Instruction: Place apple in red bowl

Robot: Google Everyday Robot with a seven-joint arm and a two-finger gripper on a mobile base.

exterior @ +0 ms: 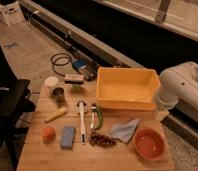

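Note:
The apple (48,133), small and orange-red, lies on the wooden table (42,157) near its front left. At the front right of the table sits the red bowl (149,143), round and shallow, with nothing in it. The white arm (182,87) rises at the table's right side, next to the yellow tub. My gripper hangs above the table at the end of the arm's thick white links.
A large yellow tub (127,87) fills the back right. Between apple and bowl lie a blue sponge (67,136), a white brush (81,120), dark grapes (102,140) and a blue cloth (124,130). A yellow piece (56,115), a can (59,95) and a cup (52,82) stand at back left.

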